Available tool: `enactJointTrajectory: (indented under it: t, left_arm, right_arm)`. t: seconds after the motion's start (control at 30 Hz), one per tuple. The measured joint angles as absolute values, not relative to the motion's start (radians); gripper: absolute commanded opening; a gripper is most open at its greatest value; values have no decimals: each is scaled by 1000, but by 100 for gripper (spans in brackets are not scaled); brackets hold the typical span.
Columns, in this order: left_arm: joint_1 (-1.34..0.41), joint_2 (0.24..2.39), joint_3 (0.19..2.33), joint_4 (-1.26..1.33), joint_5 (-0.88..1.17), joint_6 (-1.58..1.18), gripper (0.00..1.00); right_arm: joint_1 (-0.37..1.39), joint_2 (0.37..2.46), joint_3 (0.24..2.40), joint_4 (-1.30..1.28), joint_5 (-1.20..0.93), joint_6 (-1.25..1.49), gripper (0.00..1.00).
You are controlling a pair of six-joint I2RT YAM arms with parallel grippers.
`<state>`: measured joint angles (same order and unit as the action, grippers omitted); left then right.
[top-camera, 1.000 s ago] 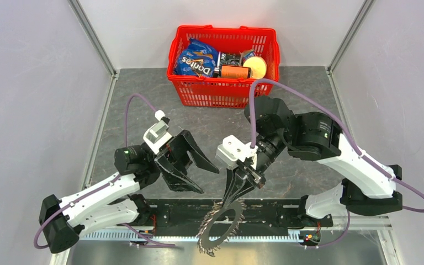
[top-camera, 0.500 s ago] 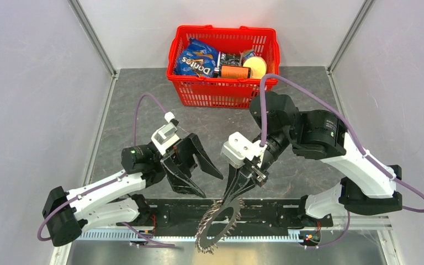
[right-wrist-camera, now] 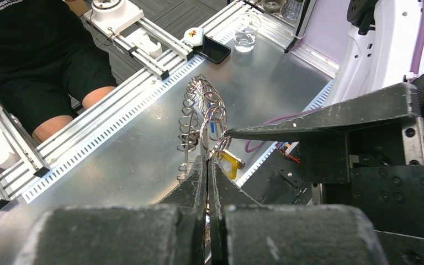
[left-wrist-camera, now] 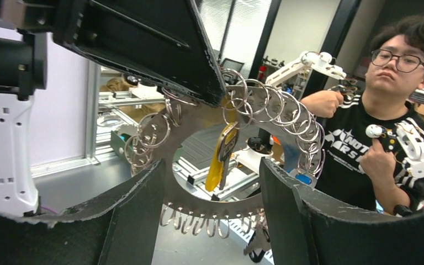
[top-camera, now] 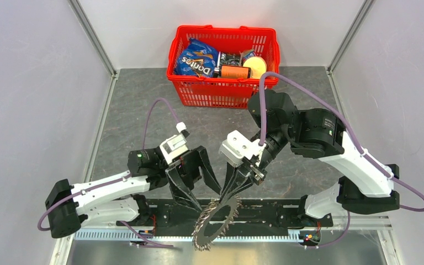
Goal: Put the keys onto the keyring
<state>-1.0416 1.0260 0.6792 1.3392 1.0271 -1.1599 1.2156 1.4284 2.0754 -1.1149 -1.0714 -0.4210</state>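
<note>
The keyring point(top-camera: 216, 223) is a flat grey ring fringed with split rings. It hangs beyond the table's near edge. My right gripper point(top-camera: 226, 193) is shut on its upper rim, as the right wrist view point(right-wrist-camera: 208, 160) shows. My left gripper point(top-camera: 207, 196) is open just left of the ring; in its wrist view point(left-wrist-camera: 212, 165) the jaws straddle the ring's lower arc point(left-wrist-camera: 199, 201) without touching it. A yellow-headed key point(left-wrist-camera: 221, 157) hangs in the ring's hollow centre, and a blue-headed key point(left-wrist-camera: 303, 178) hangs at its right edge. The yellow key point(right-wrist-camera: 229, 163) also shows in the right wrist view.
A red basket point(top-camera: 223, 91) holding a chips bag and other items stands at the back of the table. A black rail point(top-camera: 287, 212) and a metal shelf point(top-camera: 320, 251) run along the near edge. A person point(left-wrist-camera: 386, 138) sits beyond the ring.
My left gripper has swung toward the near edge until its open jaws are at the keyring. The right gripper and keyring barely moved.
</note>
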Motion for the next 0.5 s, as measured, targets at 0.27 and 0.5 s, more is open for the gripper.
enactJointTrajectory:
  t: [0.27, 0.5]
  left_arm:
    - [-1093, 1041, 679, 1342, 1051, -1159, 64]
    - [-1102, 1056, 684, 1342, 1053, -1159, 61]
  right_arm:
    - [1216, 1430, 2084, -1114, -1071, -420, 0]
    - [1216, 1431, 2084, -1114, -1072, -420, 0]
